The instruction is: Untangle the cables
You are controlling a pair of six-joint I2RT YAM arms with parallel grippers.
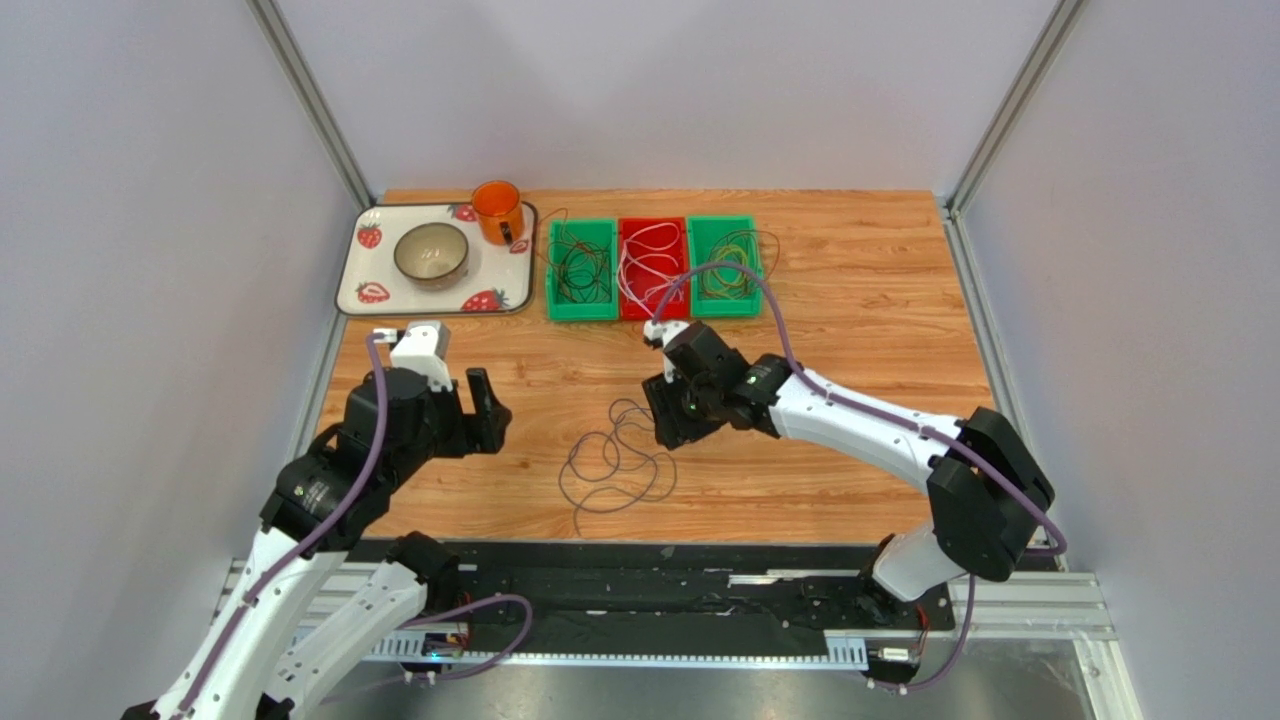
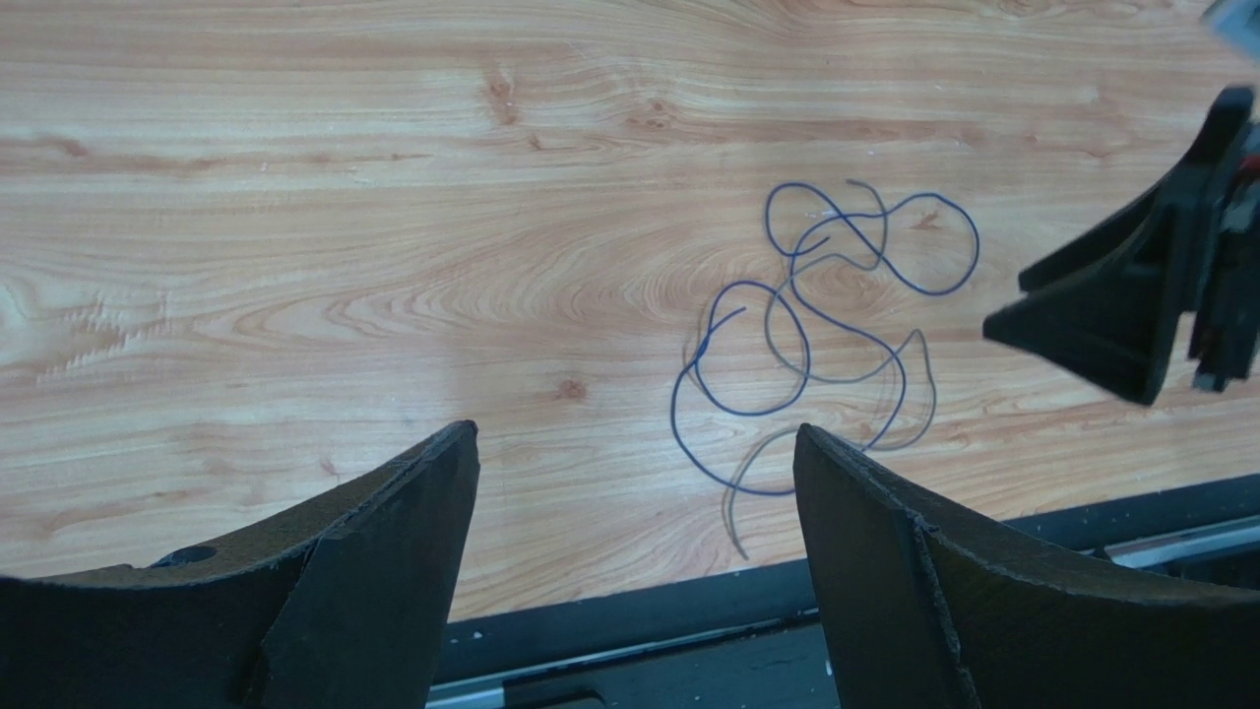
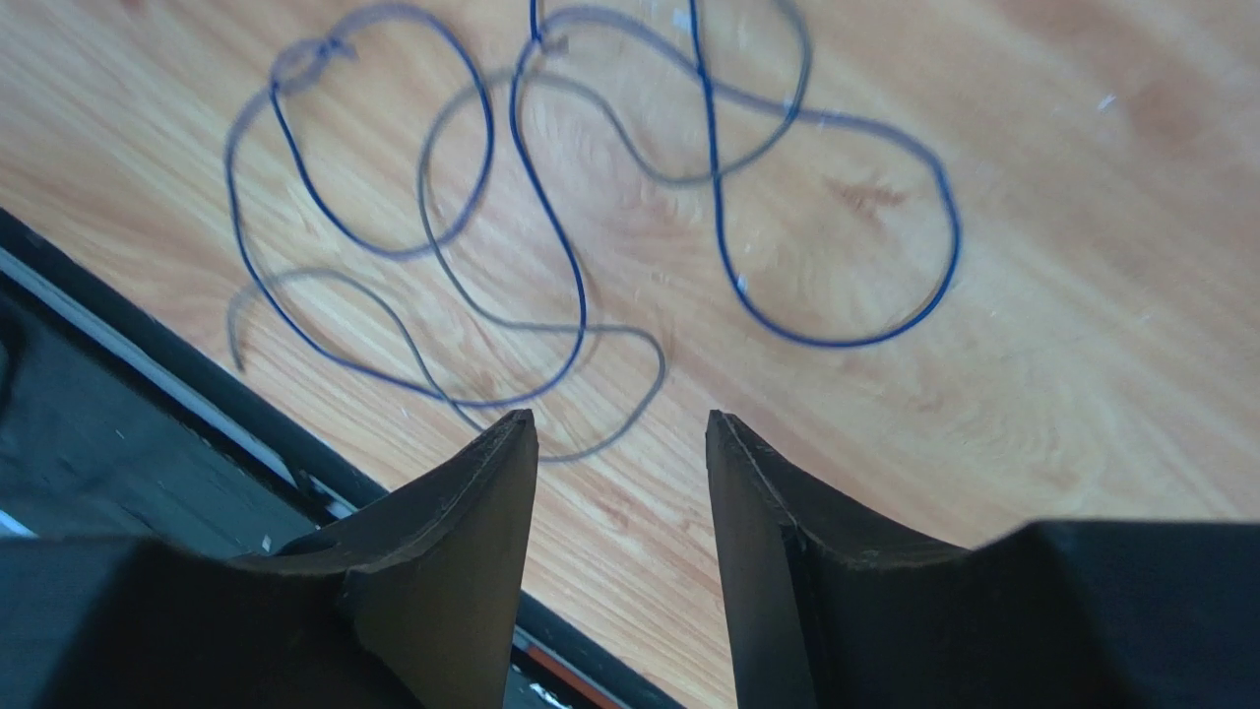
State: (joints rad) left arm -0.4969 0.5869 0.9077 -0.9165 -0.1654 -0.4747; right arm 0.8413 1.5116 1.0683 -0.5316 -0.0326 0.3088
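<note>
While its two dark fingers stand partly apart with nothing between them, the right gripper (image 3: 614, 426) hangs over the wooden table (image 1: 872, 300), just beside the right end of the cables (image 3: 592, 222). That tangle of dark blue and grey loops, crossed over one another, lies flat on the wood near the table's front edge, close to the black rail (image 1: 676, 578) and between the two grippers. The left gripper (image 2: 636, 432) is spread wide and holds nothing, apart from the loops across bare wood. More bare wood runs behind the tangle up to three bins (image 1: 652, 222) holding wires, with a strawberry tray (image 1: 376, 285), bowl (image 1: 431, 252) and orange mug (image 1: 498, 210) at far left. The right arm stretches in low from the right. The left arm is folded, its wrist turned toward the centre.
</note>
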